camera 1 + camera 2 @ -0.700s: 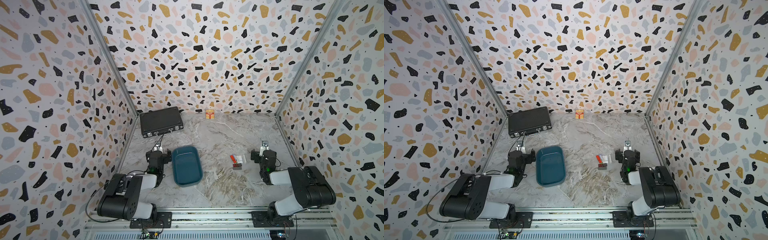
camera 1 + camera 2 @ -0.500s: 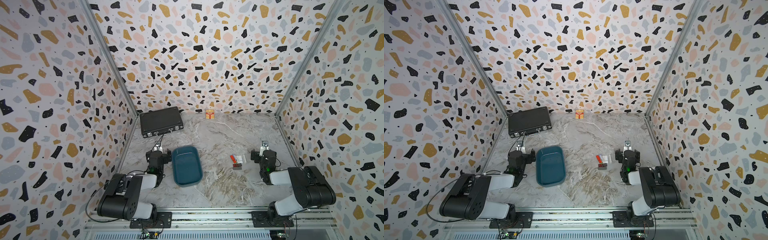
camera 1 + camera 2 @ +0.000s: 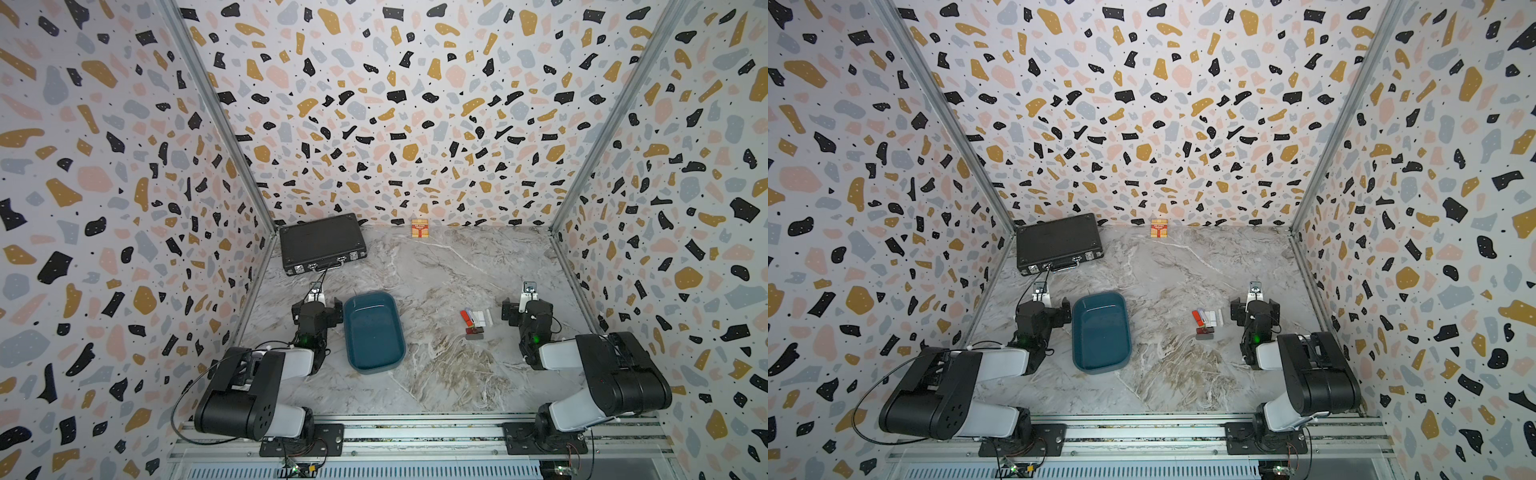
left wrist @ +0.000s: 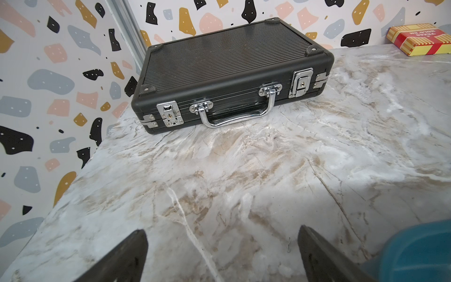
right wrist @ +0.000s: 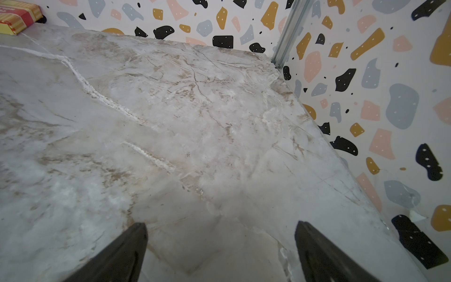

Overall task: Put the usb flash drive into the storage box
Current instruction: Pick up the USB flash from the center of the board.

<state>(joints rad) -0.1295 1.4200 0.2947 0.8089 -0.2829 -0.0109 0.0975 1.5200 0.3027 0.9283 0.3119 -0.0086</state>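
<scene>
The storage box [image 3: 374, 332] [image 3: 1100, 332], a dark teal tub, sits empty at the front left of the marble table. Its rim corner shows in the left wrist view [image 4: 415, 251]. To its right lies a small cluster that holds the usb flash drive: an orange-red stick [image 3: 466, 318] [image 3: 1198, 318], white pieces and a dark one [image 3: 473, 331]. My left gripper [image 3: 316, 306] [image 4: 222, 230] rests low just left of the box, open and empty. My right gripper [image 3: 527, 308] [image 5: 220, 224] rests just right of the cluster, open and empty. Neither wrist view shows the cluster.
A black briefcase [image 3: 322, 241] [image 4: 231, 68] with metal latches lies shut in the back left corner. A small red-and-yellow carton [image 3: 419, 227] [image 4: 422, 39] stands against the back wall. Patterned walls close in three sides of the table.
</scene>
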